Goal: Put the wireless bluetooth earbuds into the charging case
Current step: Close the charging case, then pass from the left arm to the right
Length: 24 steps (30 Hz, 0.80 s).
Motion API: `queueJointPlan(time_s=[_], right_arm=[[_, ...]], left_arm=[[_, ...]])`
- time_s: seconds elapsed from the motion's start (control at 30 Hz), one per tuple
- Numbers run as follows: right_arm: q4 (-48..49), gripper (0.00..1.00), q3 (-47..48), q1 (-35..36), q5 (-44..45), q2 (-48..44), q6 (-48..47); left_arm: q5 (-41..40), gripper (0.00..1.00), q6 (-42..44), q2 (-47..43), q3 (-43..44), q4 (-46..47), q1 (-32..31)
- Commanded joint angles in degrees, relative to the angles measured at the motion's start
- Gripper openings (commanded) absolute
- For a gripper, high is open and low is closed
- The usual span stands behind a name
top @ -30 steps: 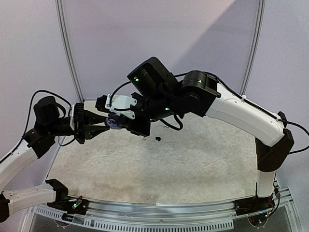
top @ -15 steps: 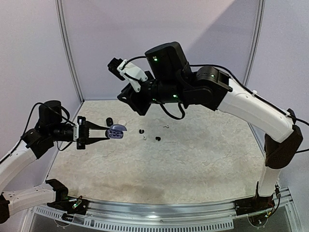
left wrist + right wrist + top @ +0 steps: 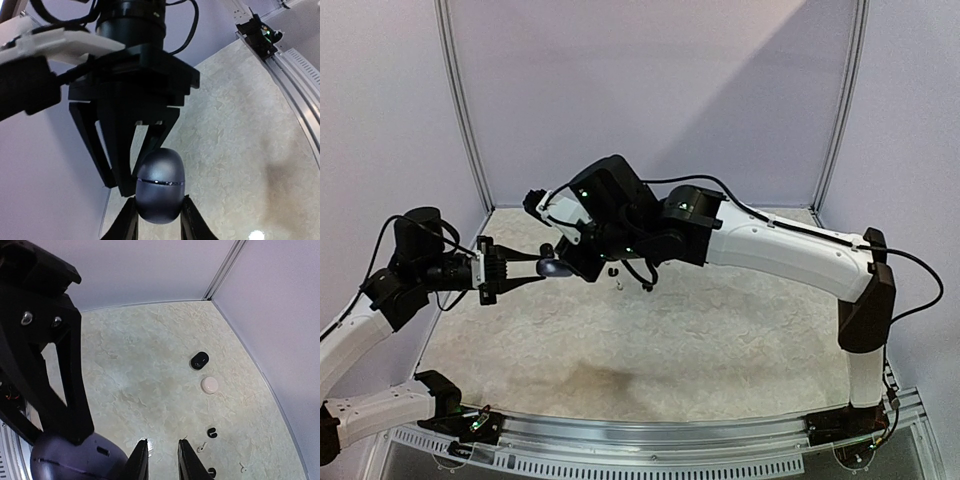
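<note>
My left gripper (image 3: 545, 268) is shut on a purple-grey egg-shaped charging case (image 3: 557, 267), held above the table; its lid is closed along the seam (image 3: 160, 181). In the left wrist view the case (image 3: 160, 192) sits between the left gripper's own fingers (image 3: 157, 212). My right gripper (image 3: 572, 262) hangs right beside the case with a narrow empty gap between its jaws (image 3: 159, 455). Its fingers (image 3: 131, 175) reach down at the case's right side. The earbuds lie on the table: a black one (image 3: 212, 432), a white one (image 3: 201, 446), another white one (image 3: 242, 467).
A black oval case (image 3: 199, 360) and a round white case (image 3: 210, 385) lie farther back on the left. One more black bud (image 3: 212, 471) lies by the white ones. Enclosure walls close off the back and sides, with a metal rail (image 3: 650, 440) along the front.
The right arm lifted up and away from the case, then came back down next to it. The left gripper kept its hold and shifted the case only slightly.
</note>
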Motion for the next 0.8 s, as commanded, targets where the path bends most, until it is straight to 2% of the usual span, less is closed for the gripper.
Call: queueJointPlan(time_s=[0.0,0.07,0.13,0.2,0.3,0.33,0.37,0.43,0.53,0.63,0.77], right_arm=[[0.49,0.21,-5.75,1.73,0.01,-5.66,0.07],[0.63,0.22,-7.04,1.7,1.91,-7.66,0.78],[0.18,0.28,-7.69,1.7,4.97,-9.08,1.66],[-0.55,0.38,-8.13,1.22,7.51,-10.99,2.11],[1.33,0.64,-11.14,-0.86,1.74,-14.63,3.76],[3.03,0.88,-12.96,-1.49,-0.97,-16.33,4.92],[4.99,0.98,-15.45,-1.82,-3.58,-17.51,5.49],[9.06,0.99,-19.01,-2.09,-8.02,-21.21,5.55],[17.45,0.99,-24.61,-2.24,-14.26,-25.09,3.66],[25.24,0.99,-27.49,-3.82,-18.37,-26.07,5.59],[26.69,0.93,-22.57,-5.27,-22.42,-21.53,8.17]], left_arm=[[-4.38,0.0,-8.34,1.0,0.14,6.38,-0.52],[-4.43,0.0,-10.43,1.3,0.05,6.51,-0.48],[-4.41,0.0,-15.09,1.51,0.11,8.02,-0.4],[-3.78,0.0,-25.43,1.99,0.22,10.41,-0.18],[-1.64,0.0,-43.37,2.95,0.48,19.03,-0.05],[-0.47,0.0,-49.43,3.35,0.68,23.12,0.0],[0.48,0.0,-55.68,3.61,0.74,27.45,-0.03],[1.36,0.0,-65.21,4.52,0.8,35.91,-0.04],[1.88,0.0,-73.08,5.21,1.39,41.32,-0.23],[2.74,0.0,-77.06,5.45,1.62,43.79,-0.38],[3.8,0.0,-78.17,5.56,2.29,44.02,-0.88]])
